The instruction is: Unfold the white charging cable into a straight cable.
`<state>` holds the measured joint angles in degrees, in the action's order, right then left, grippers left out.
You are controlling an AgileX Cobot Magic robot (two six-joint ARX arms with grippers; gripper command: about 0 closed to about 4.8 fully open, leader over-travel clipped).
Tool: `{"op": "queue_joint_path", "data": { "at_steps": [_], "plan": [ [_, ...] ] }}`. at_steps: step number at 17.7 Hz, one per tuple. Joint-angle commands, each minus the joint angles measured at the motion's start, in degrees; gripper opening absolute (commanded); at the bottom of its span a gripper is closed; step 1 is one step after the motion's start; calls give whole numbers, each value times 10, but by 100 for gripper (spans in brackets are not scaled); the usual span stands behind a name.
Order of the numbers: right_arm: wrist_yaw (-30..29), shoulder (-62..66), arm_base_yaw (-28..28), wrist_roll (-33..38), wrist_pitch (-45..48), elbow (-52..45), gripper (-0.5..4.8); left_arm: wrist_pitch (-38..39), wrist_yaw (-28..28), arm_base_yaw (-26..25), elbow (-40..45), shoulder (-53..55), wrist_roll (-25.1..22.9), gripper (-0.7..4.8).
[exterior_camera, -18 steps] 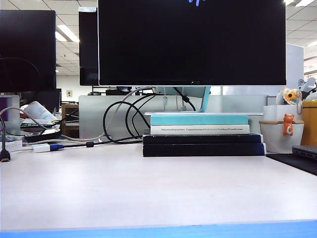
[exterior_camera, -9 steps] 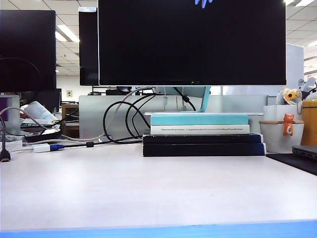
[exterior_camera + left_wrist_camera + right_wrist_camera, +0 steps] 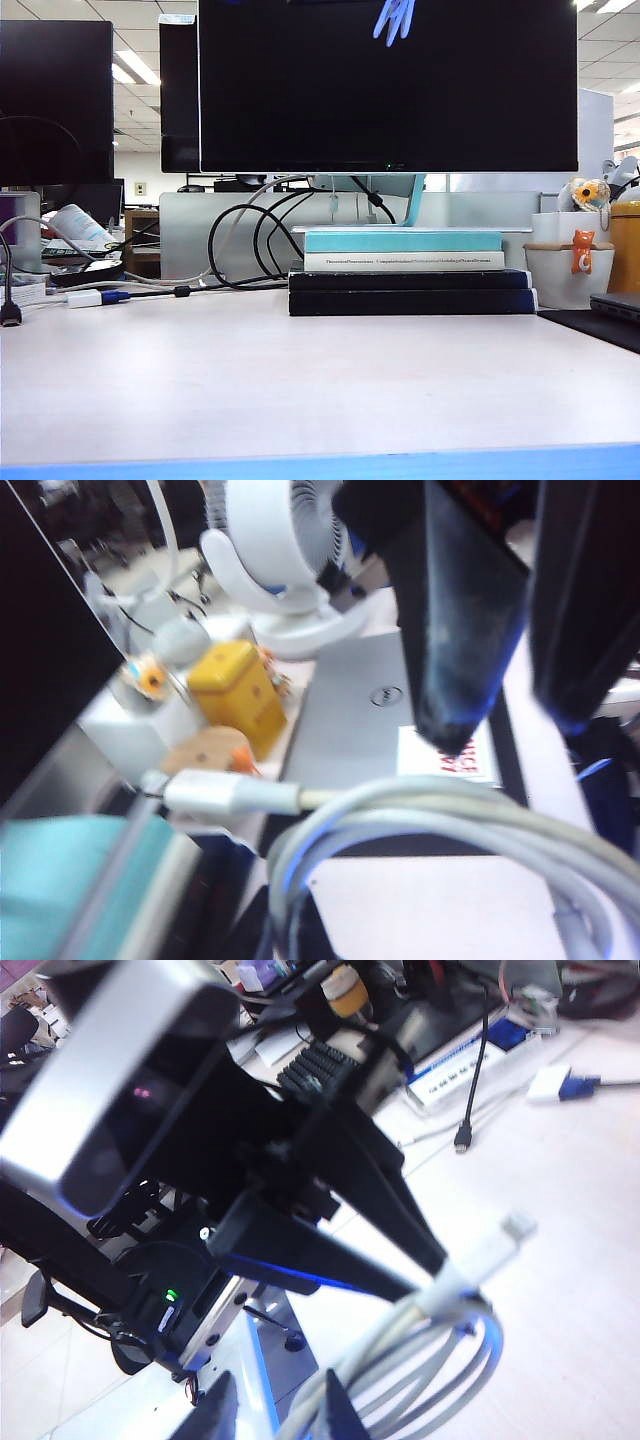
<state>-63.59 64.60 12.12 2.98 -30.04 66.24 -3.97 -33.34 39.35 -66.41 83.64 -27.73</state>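
Off the exterior frame, above the desk: the white charging cable (image 3: 400,810) is coiled, left gripper (image 3: 425,1280) clamped on it near the plug (image 3: 518,1226). Right gripper (image 3: 512,730) stands apart beside the loops. Risk: it pinches several strands, so pulling tangles the coil.

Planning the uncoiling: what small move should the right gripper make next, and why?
Probably close the right gripper on the strand between its parted jaws. The glossy white charging cable hangs coiled, and the left gripper pinches it near its plug, so a second grip lets the arms pull apart.
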Motion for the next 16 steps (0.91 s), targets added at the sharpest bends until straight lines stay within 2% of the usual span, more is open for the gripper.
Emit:
{"op": "queue_joint_path", "data": {
  "at_steps": [1,4,6,7,9,14,16],
  "plan": [
    [-1,3,0,-5,3,2,80,-67,1,1,-1,-2,-64,-6],
    [-6,11,1,-5,3,2,73,-68,-8,2,-1,0,-63,-6],
    [-7,14,1,-13,3,2,48,-69,-23,1,-1,1,-61,-6],
    [-12,18,1,-15,3,2,15,-68,-29,2,-1,3,-60,-6],
    [-30,23,1,-15,5,2,3,-68,-29,2,-1,5,-57,-6],
    [-30,25,1,-17,32,3,-1,-42,-28,1,-1,7,-58,-6],
    [22,24,1,-17,37,3,-1,-9,6,-2,-1,6,-80,-6]
  ]
}}
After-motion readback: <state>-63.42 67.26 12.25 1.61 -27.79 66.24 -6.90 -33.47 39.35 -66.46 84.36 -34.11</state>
